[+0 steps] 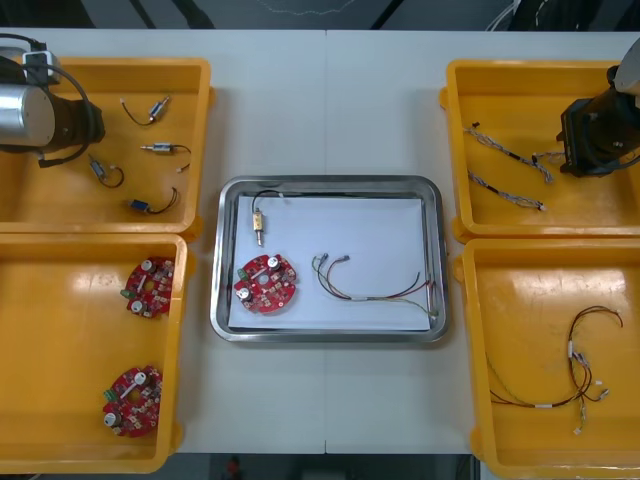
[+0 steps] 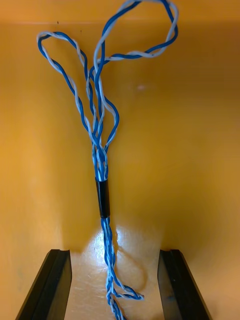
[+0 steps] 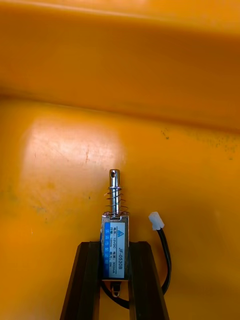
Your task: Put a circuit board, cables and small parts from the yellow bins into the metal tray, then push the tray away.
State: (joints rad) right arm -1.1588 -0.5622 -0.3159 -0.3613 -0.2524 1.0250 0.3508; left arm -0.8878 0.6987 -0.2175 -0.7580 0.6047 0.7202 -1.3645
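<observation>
Nearest the robot, the left near bin (image 1: 60, 440) holds two spare circuit boards (image 1: 131, 400), round, red and flat, studded with white and silver components. The right near bin (image 1: 520, 300) holds a loose tangle of thin reddish cables (image 1: 572, 352). Between the bins sits the metal tray (image 1: 330, 183), with a polished rim and a white inside. It already carries one circuit board (image 1: 266, 284), a small metal part (image 1: 259, 225) trailing a black lead, and a red and yellow cable (image 1: 375, 295) lying in a slack curve. On that evidence loading is judged well advanced and the push not yet due. Farther out, the left gripper (image 3: 115, 245) is in the left far bin (image 1: 190, 85), its black fingers pinching a boxy metal part (image 3: 115, 235) by its two flat sides, blue label showing. The sprung plunger (image 3: 115, 195) projects beyond the fingertips, and a black cable (image 3: 166, 260) with a white plug (image 3: 156, 220) loops beside one finger. Gripping the flat body rather than the round plunger appears meant to stop it rolling. Whether the part is clear of the glossy bin floor cannot be told. The right gripper (image 2: 114, 252) hangs in the right far bin (image 1: 500, 90), fingers spread wide and astride a twisted blue and white cable (image 2: 102, 165), touching it on neither side. The cable's black sleeve (image 2: 102, 197) lies just beyond the fingertips. This placement suggests a pinch across the limp strand near its stiffest stretch comes next.
</observation>
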